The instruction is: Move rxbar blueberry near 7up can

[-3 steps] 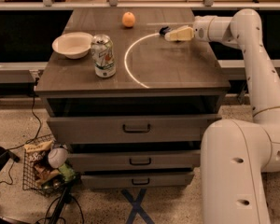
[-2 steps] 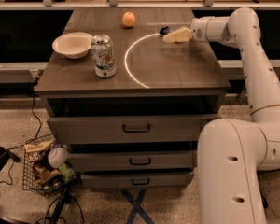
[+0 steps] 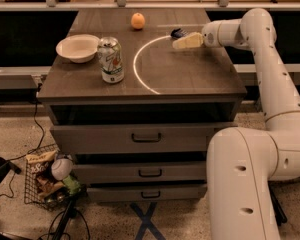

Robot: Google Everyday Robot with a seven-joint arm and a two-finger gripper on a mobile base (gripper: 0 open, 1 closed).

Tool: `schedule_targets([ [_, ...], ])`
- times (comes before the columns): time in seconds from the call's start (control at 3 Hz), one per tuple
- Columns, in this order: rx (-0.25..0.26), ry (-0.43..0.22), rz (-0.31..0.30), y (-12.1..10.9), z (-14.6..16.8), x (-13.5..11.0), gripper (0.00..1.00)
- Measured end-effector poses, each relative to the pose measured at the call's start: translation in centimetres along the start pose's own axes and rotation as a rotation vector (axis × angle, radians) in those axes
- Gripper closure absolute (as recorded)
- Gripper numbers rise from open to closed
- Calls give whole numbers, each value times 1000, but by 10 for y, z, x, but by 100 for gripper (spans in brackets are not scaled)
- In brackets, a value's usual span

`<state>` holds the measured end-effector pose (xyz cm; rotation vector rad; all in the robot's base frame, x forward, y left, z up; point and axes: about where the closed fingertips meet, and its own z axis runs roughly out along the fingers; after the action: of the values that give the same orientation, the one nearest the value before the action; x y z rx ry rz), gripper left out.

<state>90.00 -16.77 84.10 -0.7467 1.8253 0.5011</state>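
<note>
Low on the floor, at about 7 o'clock from the table (image 3: 190,76), a wire basket (image 3: 34,191) holds snack bags and a small round ball. Up on the brown table top I use a clock, with 12 at the far edge and 6 at the edge next to the drawers (image 3: 146,137). A white bowl (image 3: 77,48) sits at about 10 o'clock, close to the left edge. Just beside it, at its 4 o'clock, the 7up can (image 3: 111,60) stands up straight, silver with green and red marks. The can and the bowl are very close, but I cannot tell if they touch. A round orange (image 3: 137,20) rests at about 12 o'clock, far back on the table, well apart from the can. A thin bright curved line (image 3: 136,69) shines on the wood in the middle of the table. The rxbar blueberry (image 3: 177,32) is at about 2 o'clock on the table, a small dark blue thing far back on the right side, well apart from the 7up can. My pincer (image 3: 177,42) is right there too, pale yellow, low over the wood, and its tip is at the bar's 6 o'clock, right up against it. My pincer is not pinching the bar, but I cannot tell if it is spread or pressed together. My big white arm (image 3: 270,84) comes in from 3 o'clock, bends over the right edge of the table, and goes down to my round white body at the right of the drawers.
</note>
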Motion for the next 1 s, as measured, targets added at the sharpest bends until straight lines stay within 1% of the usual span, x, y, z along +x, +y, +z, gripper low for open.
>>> schedule_targets([
  [0.33, -11, 14, 24, 2, 6, 7, 0],
  [0.67, -14, 31, 49, 2, 11, 17, 15],
  [1.0, -17, 32, 50, 3, 13, 18, 38],
])
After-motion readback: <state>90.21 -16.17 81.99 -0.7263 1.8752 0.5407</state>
